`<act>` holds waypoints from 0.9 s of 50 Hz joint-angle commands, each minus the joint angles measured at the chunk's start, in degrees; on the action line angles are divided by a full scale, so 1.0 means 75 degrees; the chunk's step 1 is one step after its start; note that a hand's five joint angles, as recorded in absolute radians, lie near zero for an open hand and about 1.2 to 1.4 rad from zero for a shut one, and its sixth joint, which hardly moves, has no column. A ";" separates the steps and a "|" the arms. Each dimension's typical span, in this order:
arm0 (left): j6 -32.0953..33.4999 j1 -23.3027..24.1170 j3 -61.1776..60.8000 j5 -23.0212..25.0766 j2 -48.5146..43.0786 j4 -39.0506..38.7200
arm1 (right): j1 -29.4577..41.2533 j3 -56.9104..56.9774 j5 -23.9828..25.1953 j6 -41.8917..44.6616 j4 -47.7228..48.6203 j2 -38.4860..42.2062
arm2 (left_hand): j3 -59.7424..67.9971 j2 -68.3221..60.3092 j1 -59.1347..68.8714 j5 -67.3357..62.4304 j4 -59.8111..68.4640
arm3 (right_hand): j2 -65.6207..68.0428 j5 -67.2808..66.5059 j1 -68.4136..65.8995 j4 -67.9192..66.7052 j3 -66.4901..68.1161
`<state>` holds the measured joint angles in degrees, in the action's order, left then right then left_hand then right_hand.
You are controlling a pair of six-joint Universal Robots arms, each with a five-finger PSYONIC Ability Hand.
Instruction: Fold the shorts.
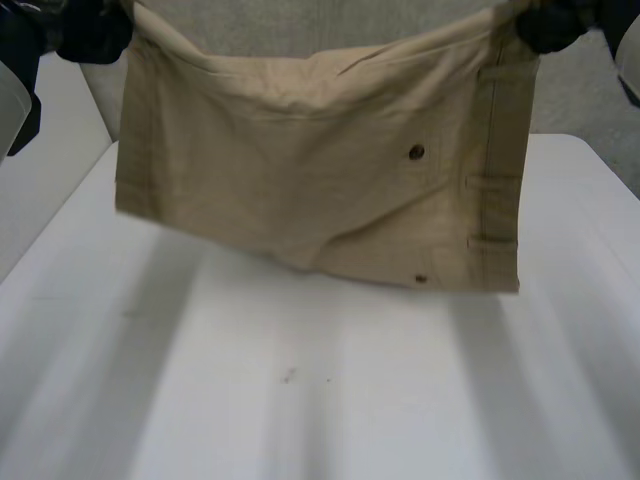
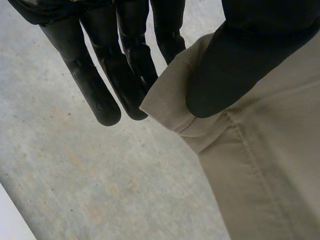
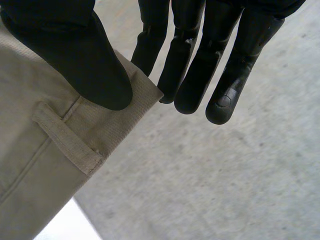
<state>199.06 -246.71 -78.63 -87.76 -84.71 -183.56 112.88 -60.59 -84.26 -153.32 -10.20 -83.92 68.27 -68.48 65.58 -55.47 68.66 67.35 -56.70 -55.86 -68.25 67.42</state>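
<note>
I'm holding the left hand [image 2: 235, 60] up high, its thumb pinching a hem corner of the shorts [image 1: 300, 170] against the straight fingers [image 2: 95, 85]. The shorts are hanging spread out between both hands over the table [image 1: 320, 400], with the waistband at the right showing its belt loops [image 1: 495, 182] and two buttons on the cloth left of it. I'm pinching the waistband corner with the right hand [image 3: 95, 70], thumb pressing down on the cloth and fingers [image 3: 220, 85] reaching straight past its edge.
</note>
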 commanded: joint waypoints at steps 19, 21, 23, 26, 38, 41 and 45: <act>0.0763 -0.0070 0.2864 -0.0709 -0.5391 0.0008 | 0.0032 0.1537 0.0055 -0.0217 0.0303 0.4133 | 0.1564 -0.1536 0.1923 -0.1937 0.1512 | 0.1686 -0.1773 -0.3218 -0.1567 0.1677; 0.0775 -0.0035 0.3708 -0.0861 -0.5603 -0.0437 | 0.0043 0.2170 0.0031 -0.0310 0.0889 0.4345 | 0.1564 -0.1536 0.1923 -0.1937 0.1512 | 0.1686 -0.1773 -0.3218 -0.1567 0.1677; 0.0775 -0.0011 0.4548 -0.1071 -0.5627 -0.1079 | 0.0066 0.2917 0.0019 -0.0427 0.1589 0.4451 | 0.1564 -0.1536 0.1923 -0.1937 0.1512 | 0.1686 -0.1773 -0.3218 -0.1567 0.1677; 0.0752 -0.0011 0.5139 -0.1248 -0.5592 -0.2030 | 0.0078 0.3973 -0.0213 -0.0510 0.2867 0.4440 | 0.1564 -0.1536 0.1923 -0.1937 0.1512 | 0.1686 -0.1773 -0.3218 -0.1567 0.1677; 0.0728 0.0235 0.3738 -0.1506 -0.3473 -0.3474 | 0.0114 0.4027 -0.0602 -0.0533 0.3447 0.3363 | 0.1564 -0.1536 0.1923 -0.1937 0.1512 | 0.1686 -0.1773 -0.3218 -0.1567 0.1677; 0.0600 0.0188 0.2334 -0.1471 -0.2712 -0.3392 | 0.0055 0.3055 -0.0555 -0.0533 0.2932 0.2929 | 0.1564 -0.1536 0.1923 -0.1937 0.1512 | 0.1686 -0.1773 -0.3218 -0.1567 0.1677; 0.0400 0.0212 0.0889 -0.1471 -0.2370 -0.3345 | 0.0055 0.1859 -0.0298 -0.0533 0.2591 0.2834 | 0.1564 -0.1536 0.1923 -0.1937 0.1512 | 0.1686 -0.1773 -0.3218 -0.1567 0.1677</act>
<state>204.00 -245.13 -55.14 -99.00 -108.00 -209.82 113.56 -33.94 -88.67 -157.35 14.17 -60.34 68.33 -68.57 65.58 -55.47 68.88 67.35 -56.70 -55.86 -68.26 67.42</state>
